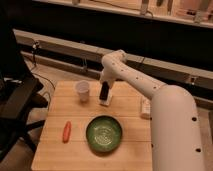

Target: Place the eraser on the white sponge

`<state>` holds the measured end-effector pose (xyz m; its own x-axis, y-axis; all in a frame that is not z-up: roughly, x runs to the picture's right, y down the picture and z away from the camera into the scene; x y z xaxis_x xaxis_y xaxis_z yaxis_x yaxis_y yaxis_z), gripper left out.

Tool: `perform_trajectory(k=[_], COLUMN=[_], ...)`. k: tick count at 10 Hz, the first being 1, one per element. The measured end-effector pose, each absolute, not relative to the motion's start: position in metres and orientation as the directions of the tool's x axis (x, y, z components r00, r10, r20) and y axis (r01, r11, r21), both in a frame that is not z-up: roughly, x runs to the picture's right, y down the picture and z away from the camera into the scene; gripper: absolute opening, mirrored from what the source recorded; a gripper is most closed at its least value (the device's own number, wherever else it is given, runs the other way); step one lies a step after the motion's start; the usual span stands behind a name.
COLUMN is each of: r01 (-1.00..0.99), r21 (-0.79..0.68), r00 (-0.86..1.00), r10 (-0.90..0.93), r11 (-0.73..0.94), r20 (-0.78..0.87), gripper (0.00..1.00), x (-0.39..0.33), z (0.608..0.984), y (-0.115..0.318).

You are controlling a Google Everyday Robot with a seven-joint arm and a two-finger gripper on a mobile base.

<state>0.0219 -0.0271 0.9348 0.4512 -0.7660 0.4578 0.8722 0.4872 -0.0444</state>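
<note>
My gripper point(104, 92) hangs from the white arm over the back middle of the wooden table point(75, 150). It shows as a dark shape right above a small white sponge point(105, 102), but not touching it. The eraser cannot be told apart from the dark gripper end. I cannot tell whether it is resting on the sponge, but it is not held.
A white cup point(83, 91) stands just left of the gripper. A green bowl point(104, 133) sits front centre and an orange carrot point(66, 131) lies to its left. A pale object point(145, 106) lies at the right edge, partly behind my arm. A dark chair point(17, 105) stands on the left.
</note>
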Motion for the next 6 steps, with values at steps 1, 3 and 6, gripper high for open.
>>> perform_trajectory(k=[1, 3, 6], r01=[0.870, 0.871, 0.871], r21=[-0.046, -0.054, -0.061], r00=[0.454, 0.453, 0.455], r10=[-0.760, -0.755, -0.756], r11=[0.491, 0.488, 0.487], r20=[0.465, 0.475, 0.471], gripper=[0.71, 0.80, 0.69], x=[0.0227, 0.0214, 0.0197], z=[0.9355, 0.9379, 0.9394], y=[-0.0252, -0.0217, -0.0216])
